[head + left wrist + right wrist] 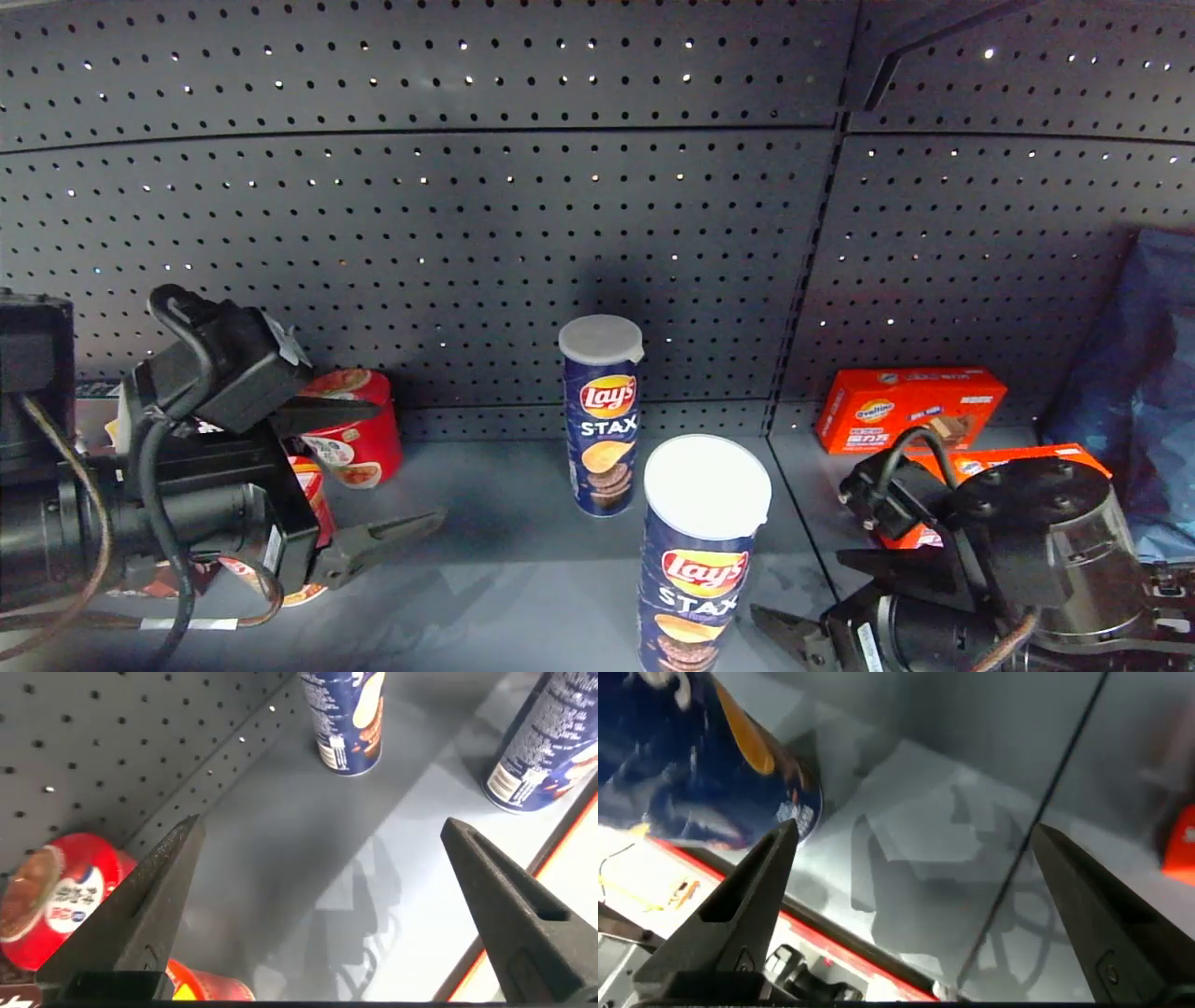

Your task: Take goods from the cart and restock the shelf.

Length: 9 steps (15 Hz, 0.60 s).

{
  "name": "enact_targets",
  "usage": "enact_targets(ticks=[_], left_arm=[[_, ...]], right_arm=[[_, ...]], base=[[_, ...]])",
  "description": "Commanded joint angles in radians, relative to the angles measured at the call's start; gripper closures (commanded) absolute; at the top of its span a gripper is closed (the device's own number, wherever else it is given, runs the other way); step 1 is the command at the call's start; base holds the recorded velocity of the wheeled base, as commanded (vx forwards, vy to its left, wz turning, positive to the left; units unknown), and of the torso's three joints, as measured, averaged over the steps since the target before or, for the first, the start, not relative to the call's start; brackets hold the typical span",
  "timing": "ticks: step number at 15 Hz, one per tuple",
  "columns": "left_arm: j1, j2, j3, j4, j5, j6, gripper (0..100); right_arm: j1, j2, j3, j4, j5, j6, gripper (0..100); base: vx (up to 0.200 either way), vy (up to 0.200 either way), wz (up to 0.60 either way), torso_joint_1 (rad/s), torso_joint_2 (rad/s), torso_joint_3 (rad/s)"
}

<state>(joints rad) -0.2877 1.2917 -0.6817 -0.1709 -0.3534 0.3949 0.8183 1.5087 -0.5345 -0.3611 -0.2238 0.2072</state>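
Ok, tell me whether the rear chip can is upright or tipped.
Upright: the rear chip can stands on its base on the shelf, lid on top.

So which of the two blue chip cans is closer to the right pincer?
The front can, standing just beside the right pincer. The other can stands farther back, near the pegboard wall.

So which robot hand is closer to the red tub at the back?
Left. The left gripper is right beside the red tub, one finger crossing in front of it. The right gripper is across the shelf, beyond both blue chip cans.
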Motion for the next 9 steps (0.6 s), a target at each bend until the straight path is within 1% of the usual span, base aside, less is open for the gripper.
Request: enact_targets(ticks=[1,4,9], left_arm=[[0.007,-0.023,0.007,-0.001,-0.001,-0.001,0],[0.008,-0.029,0.019,-0.001,-0.001,-0.001,0],[0.015,-0.031,0.021,0.004,-0.006,-0.001,0]], right_arm=[[0.005,0.036,-0.03,-0.001,0.0,0.0,0],[0.005,0.076,-0.065,-0.002,0.0,0.0,0],[0.01,0.103,-0.087,-0.007,0.001,0.0,0]], base=[[0.0,0.0,0.0,0.0,0.0,0.0],[0.0,0.0,0.0,0.0,0.0,0.0],[0.0,0.0,0.0,0.0,0.0,0.0]])
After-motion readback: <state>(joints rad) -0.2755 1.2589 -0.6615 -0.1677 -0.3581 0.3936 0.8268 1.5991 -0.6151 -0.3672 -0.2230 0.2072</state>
